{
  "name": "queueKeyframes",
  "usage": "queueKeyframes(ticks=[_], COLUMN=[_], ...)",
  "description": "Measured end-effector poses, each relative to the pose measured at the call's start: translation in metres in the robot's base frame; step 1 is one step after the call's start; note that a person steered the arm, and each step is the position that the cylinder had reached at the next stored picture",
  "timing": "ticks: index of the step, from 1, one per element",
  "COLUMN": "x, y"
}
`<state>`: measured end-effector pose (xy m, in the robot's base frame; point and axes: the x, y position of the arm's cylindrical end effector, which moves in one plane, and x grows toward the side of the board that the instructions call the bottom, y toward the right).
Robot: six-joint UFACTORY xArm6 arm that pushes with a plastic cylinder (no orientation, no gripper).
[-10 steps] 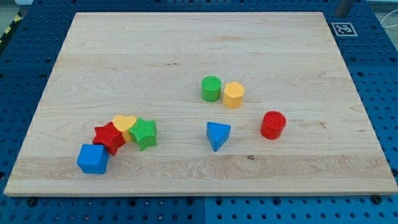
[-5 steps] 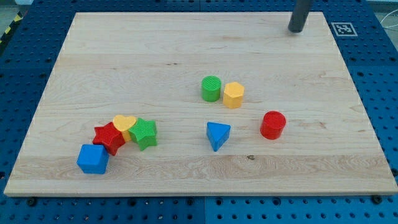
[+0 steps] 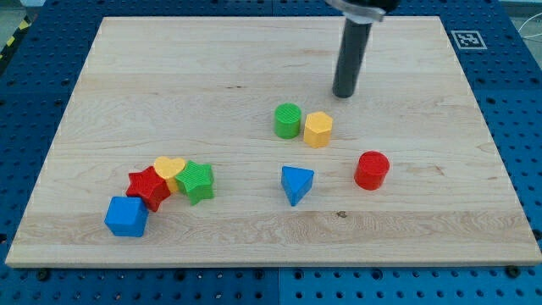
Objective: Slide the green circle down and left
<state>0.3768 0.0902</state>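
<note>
Up and right of the green circle block (image 3: 288, 121), my tip (image 3: 343, 95) has swept in from the wooden board's (image 3: 169, 76) far corner (no jaws on this rod), circle unmoved, near the yellow hexagon block (image 3: 318, 130).

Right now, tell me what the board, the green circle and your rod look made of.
Board: pale wood, matte, with visible grain lines. Green circle: probably plastic, with fine ridges suggesting 3D printing. Rod: dark, smooth, slightly glossy, metal or plastic, can't tell; my tip stands above and right of the green circle.
</note>
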Motion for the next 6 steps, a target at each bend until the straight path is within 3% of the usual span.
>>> queueKeyframes(ticks=[6], x=[0.082], y=[-0.083])
